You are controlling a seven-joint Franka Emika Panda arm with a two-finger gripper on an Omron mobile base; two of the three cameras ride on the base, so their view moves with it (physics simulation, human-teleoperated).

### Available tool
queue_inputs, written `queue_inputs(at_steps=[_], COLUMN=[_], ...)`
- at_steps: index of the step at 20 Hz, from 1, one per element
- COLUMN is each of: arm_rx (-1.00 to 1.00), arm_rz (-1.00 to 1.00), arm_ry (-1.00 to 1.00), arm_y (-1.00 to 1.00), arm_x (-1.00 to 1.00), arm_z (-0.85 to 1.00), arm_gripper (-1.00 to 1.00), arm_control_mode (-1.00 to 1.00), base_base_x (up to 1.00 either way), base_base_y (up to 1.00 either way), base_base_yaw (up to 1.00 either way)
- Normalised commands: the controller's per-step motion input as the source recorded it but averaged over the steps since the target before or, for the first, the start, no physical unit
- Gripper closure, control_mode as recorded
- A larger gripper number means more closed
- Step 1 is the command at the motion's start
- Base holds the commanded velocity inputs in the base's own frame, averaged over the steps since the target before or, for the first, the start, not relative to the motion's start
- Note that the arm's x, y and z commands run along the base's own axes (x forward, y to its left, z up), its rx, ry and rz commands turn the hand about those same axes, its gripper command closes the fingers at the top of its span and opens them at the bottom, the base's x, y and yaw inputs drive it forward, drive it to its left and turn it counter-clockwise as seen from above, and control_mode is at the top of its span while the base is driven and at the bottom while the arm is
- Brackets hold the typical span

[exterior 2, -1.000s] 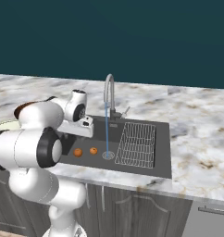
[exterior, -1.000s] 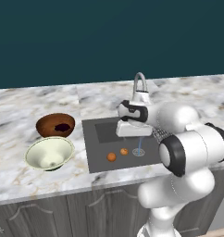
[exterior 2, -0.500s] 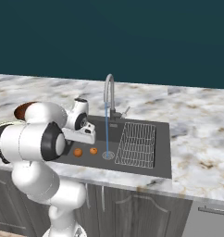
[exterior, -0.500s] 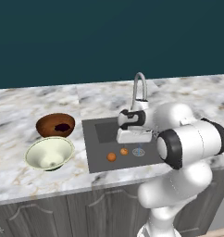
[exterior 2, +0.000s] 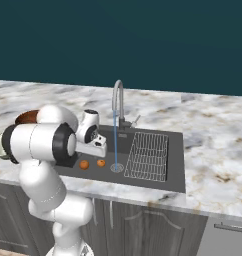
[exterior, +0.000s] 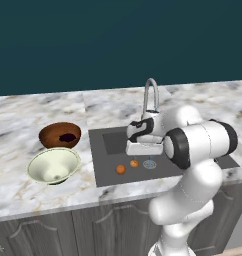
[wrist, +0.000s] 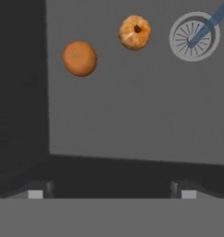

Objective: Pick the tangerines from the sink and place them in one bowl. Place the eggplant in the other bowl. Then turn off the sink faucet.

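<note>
Two tangerines [wrist: 80, 58] [wrist: 134, 32] lie on the floor of the dark sink [exterior: 105, 142], near its front left, beside the round drain [wrist: 194, 36]. They also show as tangerines [exterior: 120, 170] [exterior: 134, 163] in the left base view. My gripper [wrist: 111, 193] hangs open above the sink floor, just in front of the fruits, with nothing between its fingers. The eggplant [exterior: 68, 136] lies in the reddish-brown bowl [exterior: 55, 131]. The pale bowl [exterior: 45, 167] stands in front of it. Water streams from the faucet [exterior: 151, 95] onto the drain.
A wire rack [exterior 2: 147, 155] fills the right side of the sink. The water stream [exterior 2: 115, 145] falls just right of my hand. The sink's dark left wall [wrist: 19, 83] is close to the gripper. Marble counter [exterior: 23, 195] surrounds the basin.
My hand has come down from beside the faucet into the sink, toward the tangerines. The jaws have stayed open. Fruits and bowls have not moved.
</note>
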Motion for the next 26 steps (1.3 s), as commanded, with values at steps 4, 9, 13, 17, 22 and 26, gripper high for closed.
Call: queue_inputs(at_steps=[4, 9, 13, 17, 22, 26], arm_rx=[-0.03, -0.06, -0.05, -0.01, 0.00, 0.00], arm_rz=[-0.06, -0.05, -0.04, -0.04, -0.02, -0.01], arm_ry=[0.01, 0.01, 0.01, 0.00, 0.03, 0.03], arm_y=[-0.05, -0.02, -0.10, -0.07, -0.01, 0.00], arm_x=[0.25, 0.17, 0.20, 0.20, 0.18, 0.17], arm_z=[-0.21, -0.28, -0.28, -0.25, -0.22, -0.23], arm_gripper=[-1.00, -1.00, -1.00, -1.00, -1.00, -1.00], arm_control_mode=[-1.00, -1.00, -1.00, -1.00, -1.00, -1.00], base_base_x=[0.00, 0.00, 0.00, 0.00, 0.00, 0.00], base_base_y=[0.00, 0.00, 0.00, 0.00, 0.00, 0.00], base_base_yaw=[0.00, 0.00, 0.00, 0.00, 0.00, 0.00])
